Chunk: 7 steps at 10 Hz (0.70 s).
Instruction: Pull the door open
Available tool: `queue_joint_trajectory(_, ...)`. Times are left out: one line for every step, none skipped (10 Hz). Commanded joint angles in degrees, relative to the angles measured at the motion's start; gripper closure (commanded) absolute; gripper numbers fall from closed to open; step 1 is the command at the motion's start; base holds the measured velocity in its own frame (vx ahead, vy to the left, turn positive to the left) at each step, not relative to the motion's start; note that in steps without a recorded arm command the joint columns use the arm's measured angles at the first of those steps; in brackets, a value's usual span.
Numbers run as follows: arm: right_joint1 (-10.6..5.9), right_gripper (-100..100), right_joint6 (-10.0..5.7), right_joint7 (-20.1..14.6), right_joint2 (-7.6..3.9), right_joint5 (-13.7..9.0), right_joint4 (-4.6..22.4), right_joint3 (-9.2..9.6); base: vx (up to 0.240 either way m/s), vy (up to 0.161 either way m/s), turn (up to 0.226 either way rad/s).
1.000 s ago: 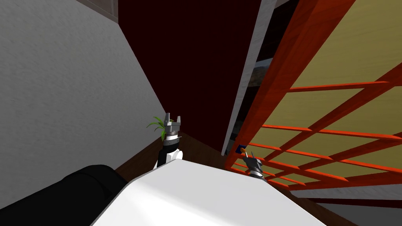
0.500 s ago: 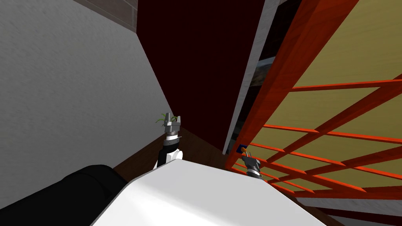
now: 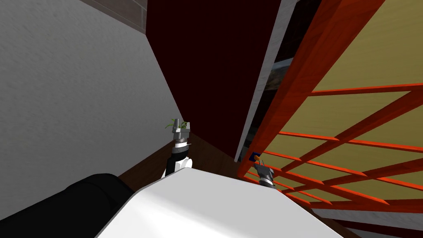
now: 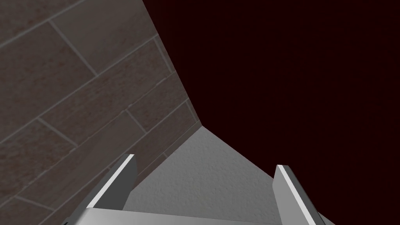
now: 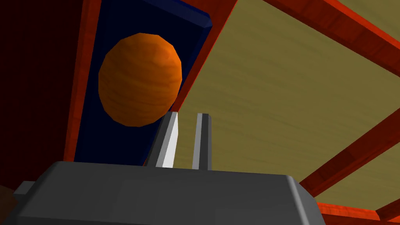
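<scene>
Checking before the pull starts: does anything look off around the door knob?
Yes. The right gripper has its fingers shut together with nothing between them. It sits beside the orange knob on its blue plate, not around it. That looks odd for a pull.

I'm seeing a small green plant sitting at twelve o'clock in the corner where a grey wall at ten o'clock is meeting a dark red wall.
</scene>
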<state>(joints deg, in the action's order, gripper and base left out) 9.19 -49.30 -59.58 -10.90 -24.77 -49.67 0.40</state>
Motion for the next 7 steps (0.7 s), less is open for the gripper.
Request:
queue_joint_trajectory(-0.98,-100,-0.45,-2.0,1.43,-1.5,-1.1,1.49,-0.117,-0.059,0.162)
queue_joint_trajectory(-1.19,-100,-0.37,-3.1,1.73,-2.8,-1.1,1.69,-0.136,-0.055,0.219)
queue_joint_trajectory(-1.19,-100,-0.37,-3.1,1.73,-2.8,-1.1,1.69,-0.085,-0.022,0.041)
queue_joint_trajectory(-1.19,-100,-0.37,-3.1,1.73,-2.8,-0.8,1.69,-0.031,0.009,-0.023)
queue_joint_trajectory(-1.59,-100,-0.2,-5.2,2.31,-5.1,-1.1,2.08,-0.084,-0.04,0.184)
queue_joint_trajectory(-1.76,-100,-0.13,-6.1,2.56,-6.1,-1.0,2.25,-0.126,-0.06,0.197)
queue_joint_trajectory(-1.94,-100,-0.06,-7.0,2.81,-7.2,-1.0,2.41,-0.125,-0.036,0.102)
